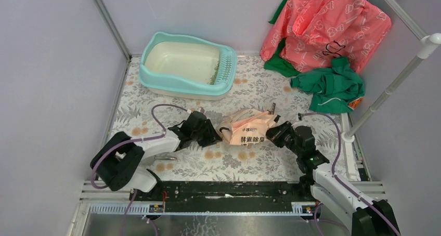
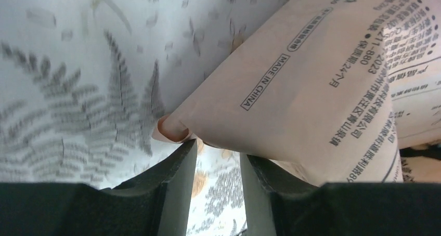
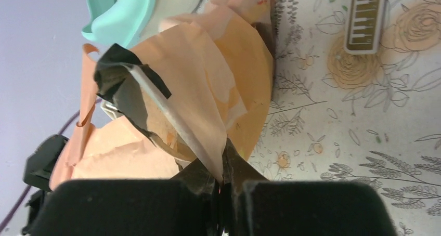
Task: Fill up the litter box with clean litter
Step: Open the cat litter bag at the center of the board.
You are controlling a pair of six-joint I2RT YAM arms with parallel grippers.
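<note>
The light-teal litter box [image 1: 156, 82] stands at the back left, its grille ledge [image 1: 227, 67] on the right end. A thin trace of green clean litter [image 1: 213, 76] lies inside by the grille. A peach-pink paper bag [image 1: 244, 128] lies between my arms. My left gripper [image 1: 212, 135] is open at the bag's left end. In the left wrist view the bag [image 2: 312, 80] rests just past the fingertips [image 2: 184, 153], with floor showing between them. My right gripper [image 3: 222, 176] is shut on a folded flap of the bag [image 3: 208, 90]. The box rim [image 3: 125, 12] shows beyond it.
A pink printed cloth [image 1: 322, 23] and a green cloth [image 1: 330, 85] are piled at the back right. A white pole [image 1: 390, 90] slants along the right side. A flat gold clip [image 3: 366, 17] lies on the floral mat behind the bag. Walls close in left and back.
</note>
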